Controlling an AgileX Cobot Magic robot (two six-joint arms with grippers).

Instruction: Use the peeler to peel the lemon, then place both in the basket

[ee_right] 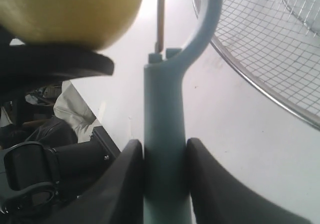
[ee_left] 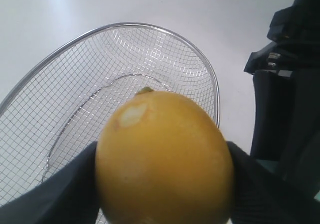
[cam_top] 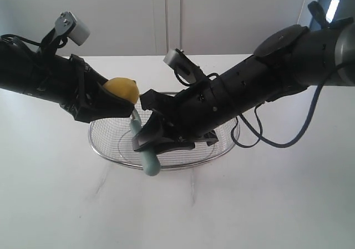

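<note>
My left gripper (cam_top: 113,102) is shut on the yellow lemon (cam_top: 123,89) and holds it above the left end of the wire basket (cam_top: 219,149). The lemon (ee_left: 165,159) fills the left wrist view; a small pale peeled patch shows near its stem end. My right gripper (cam_top: 152,141) is shut on the teal handle of the peeler (cam_top: 148,163), over the basket's front rim. The peeler (ee_right: 167,134) points its looped head and thin blade up beside the lemon (ee_right: 70,12); whether the blade touches the skin is hidden.
The basket (ee_left: 125,49) stands on a white table (cam_top: 266,204). Both dark arms cross above it from either side. A loose cable (cam_top: 277,141) hangs from the right arm near the basket's right end.
</note>
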